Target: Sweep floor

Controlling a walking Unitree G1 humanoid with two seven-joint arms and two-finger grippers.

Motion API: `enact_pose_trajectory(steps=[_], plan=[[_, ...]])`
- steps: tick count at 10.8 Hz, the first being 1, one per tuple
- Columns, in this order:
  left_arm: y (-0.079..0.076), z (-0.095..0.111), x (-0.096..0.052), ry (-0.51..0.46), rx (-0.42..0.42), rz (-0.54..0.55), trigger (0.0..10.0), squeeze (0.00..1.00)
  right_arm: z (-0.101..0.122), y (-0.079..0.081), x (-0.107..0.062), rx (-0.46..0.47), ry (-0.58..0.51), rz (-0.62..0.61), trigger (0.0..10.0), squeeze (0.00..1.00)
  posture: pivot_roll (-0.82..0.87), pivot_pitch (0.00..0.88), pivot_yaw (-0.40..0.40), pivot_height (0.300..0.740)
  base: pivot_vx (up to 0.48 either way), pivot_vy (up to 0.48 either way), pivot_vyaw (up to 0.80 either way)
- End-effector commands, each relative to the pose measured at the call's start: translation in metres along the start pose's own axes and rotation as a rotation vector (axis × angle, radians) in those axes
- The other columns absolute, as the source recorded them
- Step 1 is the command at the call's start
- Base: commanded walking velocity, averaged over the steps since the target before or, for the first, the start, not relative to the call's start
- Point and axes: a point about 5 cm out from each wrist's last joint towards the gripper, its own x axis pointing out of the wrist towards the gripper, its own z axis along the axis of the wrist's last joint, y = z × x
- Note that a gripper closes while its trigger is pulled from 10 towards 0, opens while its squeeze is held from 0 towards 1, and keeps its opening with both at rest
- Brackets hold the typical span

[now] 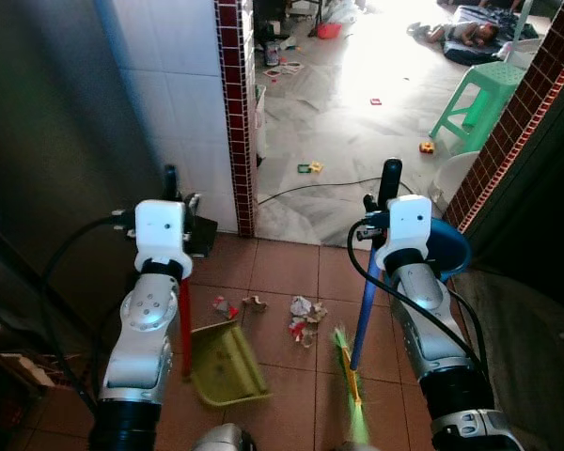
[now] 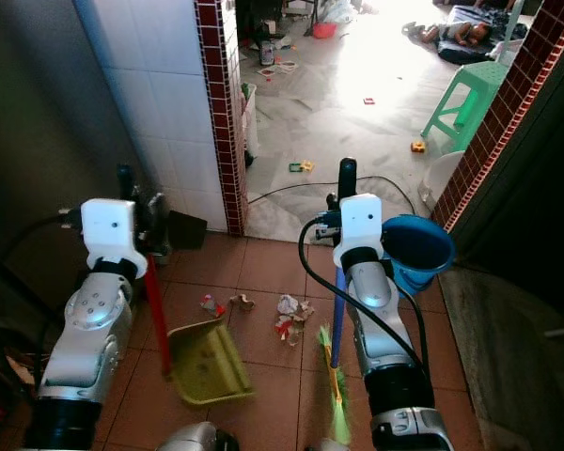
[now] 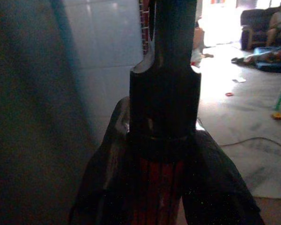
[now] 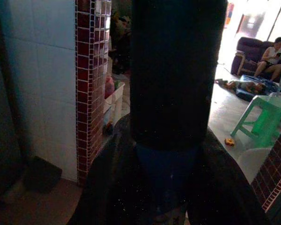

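Note:
My left gripper (image 1: 179, 193) is shut on the red handle (image 1: 184, 319) of a yellow-green dustpan (image 1: 227, 365) that rests on the brown tiles. The left wrist view shows that red handle (image 3: 157, 192) with its black top between my fingers (image 3: 103, 164). My right gripper (image 1: 387, 183) is shut on the blue handle (image 1: 365, 315) of a broom, whose green bristles (image 1: 350, 381) touch the floor near my feet. A pile of crumpled paper scraps (image 1: 304, 319) lies between dustpan and broom. Smaller scraps (image 1: 230, 305) lie just beyond the dustpan's mouth.
A red-tiled pillar (image 1: 237, 113) and white wall stand left of the doorway. A blue bucket (image 1: 449, 246) sits at my right, with a brick wall behind it. Beyond lie a cable (image 1: 329, 185), small toys, a green stool (image 1: 479, 99) and a person (image 1: 465, 33) lying down.

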Motion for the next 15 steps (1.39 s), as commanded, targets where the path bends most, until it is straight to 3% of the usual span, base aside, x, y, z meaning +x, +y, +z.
enact_pose_trajectory(steps=[1, 7, 9, 11, 15], plan=[[-0.003, 0.013, 0.007, -0.063, -0.006, -0.017, 10.0, 0.00, 0.018, 0.000, 0.008, 0.002, -0.068, -0.003, 10.0, 0.00, 0.00, 0.000, 0.015, 0.740, 0.000, 0.000, 0.00], [-0.018, 0.021, 0.007, -0.097, -0.080, -0.105, 10.0, 0.00, 0.018, 0.001, 0.008, -0.003, -0.069, 0.005, 10.0, 0.00, 0.01, 0.017, 0.006, 0.740, 0.000, 0.000, 0.00], [-0.019, 0.024, 0.007, -0.105, -0.089, -0.113, 10.0, 0.00, 0.021, -0.001, 0.007, -0.011, -0.081, 0.001, 10.0, 0.00, 0.00, 0.020, 0.001, 0.740, 0.000, 0.000, 0.00], [-0.021, 0.020, 0.004, -0.089, -0.115, -0.126, 10.0, 0.00, 0.026, -0.006, 0.007, -0.074, -0.117, -0.014, 10.0, 0.00, 0.00, 0.014, 0.001, 0.740, 0.000, 0.000, 0.00], [-0.021, 0.023, 0.007, -0.092, -0.127, -0.146, 10.0, 0.00, 0.028, -0.003, 0.009, -0.055, -0.132, -0.032, 10.0, 0.00, 0.00, 0.016, 0.013, 0.740, 0.202, 0.000, 0.00]])
